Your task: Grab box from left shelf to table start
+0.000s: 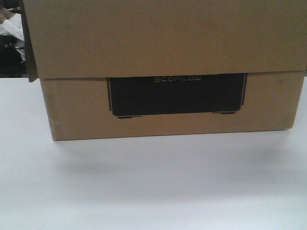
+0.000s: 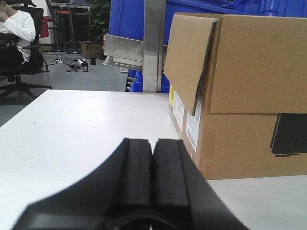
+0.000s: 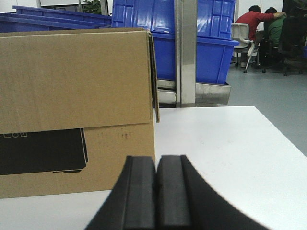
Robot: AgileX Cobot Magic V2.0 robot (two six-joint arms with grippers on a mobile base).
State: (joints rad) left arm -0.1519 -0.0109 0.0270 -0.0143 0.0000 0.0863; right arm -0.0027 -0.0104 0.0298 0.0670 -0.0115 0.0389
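Observation:
The box [image 1: 163, 72], a wide brown carton with a black "ECOFLOW" panel, stands on the white table [image 1: 153, 187] and fills the upper front view. It also shows in the left wrist view [image 2: 244, 96] and the right wrist view [image 3: 76, 105]. My left gripper [image 2: 153, 143] is shut and empty, low over the table in front of the box's left end. My right gripper [image 3: 156, 160] is shut and empty, in front of the box's right end. Neither touches the box. The left shelf [image 2: 154, 45], a steel rack with blue bins, stands behind the table.
Blue plastic bins [image 3: 192, 38] and a steel upright [image 3: 185, 52] stand just behind the box. A seated person [image 2: 17, 33] is at the far left, and others [image 3: 259, 21] sit at the far right. The table's edges show on both sides.

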